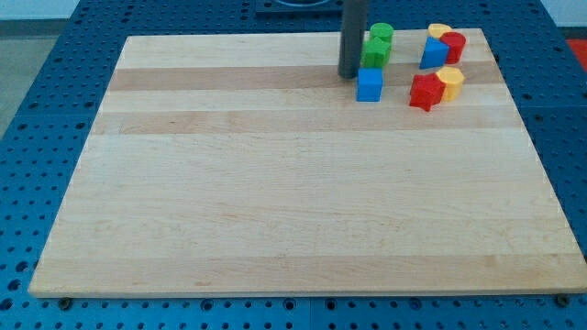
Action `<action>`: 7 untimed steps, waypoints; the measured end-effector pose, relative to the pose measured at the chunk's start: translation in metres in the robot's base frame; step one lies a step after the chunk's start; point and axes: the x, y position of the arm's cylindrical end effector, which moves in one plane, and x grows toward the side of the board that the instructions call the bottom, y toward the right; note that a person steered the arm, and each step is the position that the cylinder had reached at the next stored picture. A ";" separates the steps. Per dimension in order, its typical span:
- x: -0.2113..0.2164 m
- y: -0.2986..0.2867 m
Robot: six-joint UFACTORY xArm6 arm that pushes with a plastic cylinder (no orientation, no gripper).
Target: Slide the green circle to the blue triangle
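The green circle (382, 33) sits near the board's top edge, right of centre. A second green block (374, 52), whose shape is unclear, touches it just below. The blue triangle (432, 53) lies further to the view's right, with a red block (454, 46) and a yellow block (439, 31) pressed against it. My dark rod comes down from the view's top, and my tip (348, 75) rests on the board just left of the two green blocks and up-left of a blue cube (369, 84).
A red block (425, 93) and a yellow block (450, 81) touch each other below the blue triangle. The wooden board (275, 202) lies on a blue perforated table (46, 82); the blocks cluster near its top right corner.
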 end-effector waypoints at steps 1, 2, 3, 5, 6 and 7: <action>-0.002 -0.032; -0.036 -0.042; -0.098 -0.039; -0.098 0.038; -0.098 0.094; -0.098 0.095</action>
